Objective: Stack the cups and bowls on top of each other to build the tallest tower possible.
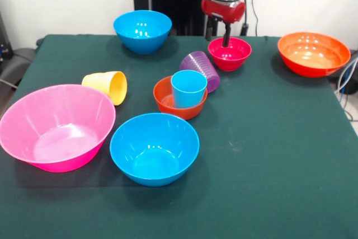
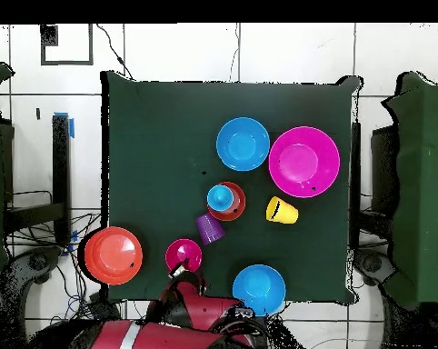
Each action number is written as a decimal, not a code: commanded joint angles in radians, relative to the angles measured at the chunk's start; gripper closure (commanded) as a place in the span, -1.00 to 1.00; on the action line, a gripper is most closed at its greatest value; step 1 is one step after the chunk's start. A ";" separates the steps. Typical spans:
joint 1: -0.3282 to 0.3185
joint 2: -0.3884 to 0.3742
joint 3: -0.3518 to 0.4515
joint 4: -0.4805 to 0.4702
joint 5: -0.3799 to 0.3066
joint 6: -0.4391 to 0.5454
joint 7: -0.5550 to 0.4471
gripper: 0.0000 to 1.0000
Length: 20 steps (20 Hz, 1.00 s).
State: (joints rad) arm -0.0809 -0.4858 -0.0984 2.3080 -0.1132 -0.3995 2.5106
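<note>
The light blue cup [image 1: 188, 88] stands upright in the small orange-red bowl [image 1: 165, 102] at mid-table; they also show in the overhead view [image 2: 220, 196]. The small magenta bowl [image 1: 235, 55] sits on the table at the robot's side. My gripper [image 1: 217, 41] hangs over its far-left rim, open, with one finger [image 1: 226, 36] inside the bowl and the other outside behind the rim. The ribbed purple cup [image 1: 200, 66] lies on its side between the magenta bowl and the orange-red bowl. The yellow cup [image 1: 109, 86] lies on its side beside the big pink bowl [image 1: 56, 127].
One blue bowl [image 1: 154, 148] stands near the table's front, the other [image 1: 142, 30] at the back left. The wide orange bowl [image 1: 313, 53] is at the back right near the table edge. In the overhead view the arm [image 2: 182, 314] reaches in from the bottom.
</note>
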 commanded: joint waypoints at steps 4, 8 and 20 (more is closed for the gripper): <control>0.002 0.316 0.049 -0.256 0.047 -0.144 0.125 -1.00; 0.055 0.492 -0.012 -0.387 0.118 -0.218 0.096 -1.00; 0.087 0.541 -0.026 -0.421 0.176 -0.211 0.063 1.00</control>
State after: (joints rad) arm 0.0292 -0.2088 -0.2186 2.2560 -0.1395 -0.7897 2.5110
